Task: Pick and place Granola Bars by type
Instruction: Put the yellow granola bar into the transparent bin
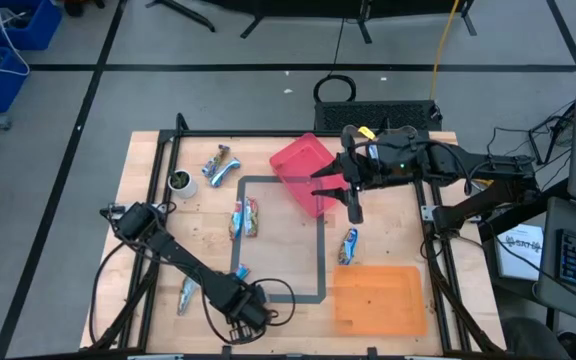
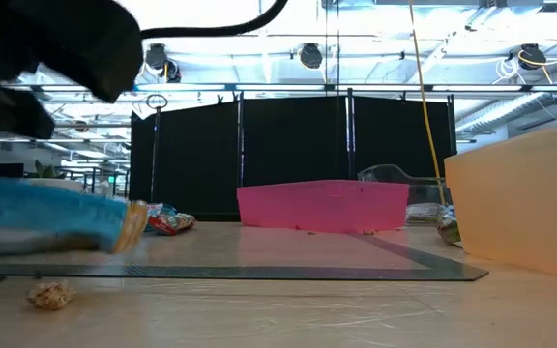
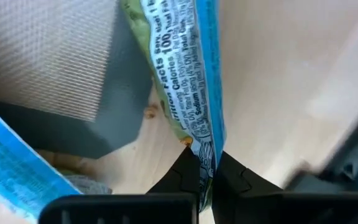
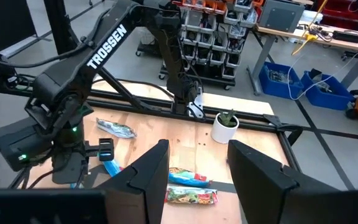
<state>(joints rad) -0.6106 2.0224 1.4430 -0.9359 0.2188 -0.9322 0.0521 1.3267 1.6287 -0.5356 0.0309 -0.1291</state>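
My left gripper (image 1: 241, 287) (image 3: 205, 163) stands near the table's front edge, pointing steeply down and shut on a blue-and-green granola bar (image 3: 185, 68) (image 1: 240, 272). A second blue bar (image 1: 186, 295) (image 3: 11, 162) lies on the table just left of it. Other bars lie flat on the wood: two side by side (image 1: 246, 218), two at the far left (image 1: 220, 165), and one (image 1: 349, 245) near the orange bin. My right gripper (image 1: 352, 200) (image 4: 197, 180) hangs open and raised beside the pink bin, with nothing between its fingers. My left gripper pinches the bar's crimped end seam (image 3: 202, 149) between its two fingertips. The fingers come from above, slanting down, and lie in line with the bar's length. The bar reaches away from the fingers over the grey tape; whether its far end rests on the table I cannot tell.
A pink bin (image 1: 303, 172) stands tilted at the far middle and an orange bin (image 1: 378, 300) at the near right. A grey tape rectangle (image 1: 321, 250) marks the middle. A small white cup with a plant (image 1: 181, 182) sits at the far left.
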